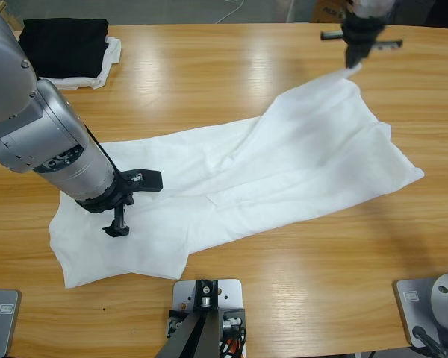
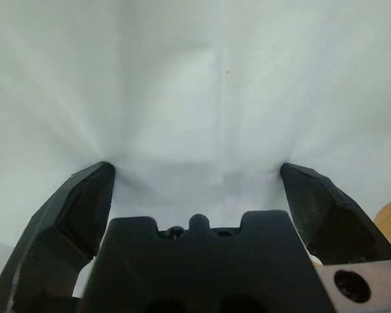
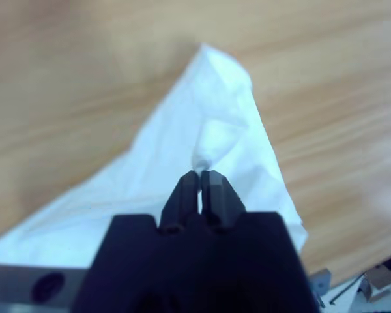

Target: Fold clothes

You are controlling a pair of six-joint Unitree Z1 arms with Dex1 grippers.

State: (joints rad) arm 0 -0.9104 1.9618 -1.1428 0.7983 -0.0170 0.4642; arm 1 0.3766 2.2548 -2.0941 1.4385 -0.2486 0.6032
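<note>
The white T-shirt (image 1: 231,179) lies spread slantwise across the wooden table (image 1: 209,67), from the front left to the right. My left gripper (image 1: 133,203) is down on its left part. In the left wrist view that gripper (image 2: 195,168) is open, its jaws wide apart against the white cloth (image 2: 202,85) with nothing between them. My right gripper (image 1: 351,63) comes in at the top right and is shut on the shirt's far right corner, holding it lifted into a peak. The right wrist view shows that gripper (image 3: 201,175) pinching the shirt (image 3: 208,124) above the table.
A folded black garment (image 1: 63,45) lies on a smaller white cloth (image 1: 110,56) at the table's back left corner. Bare wood runs along the front edge and the back middle. A cardboard box (image 1: 328,9) and a cable (image 1: 231,11) lie beyond the far edge.
</note>
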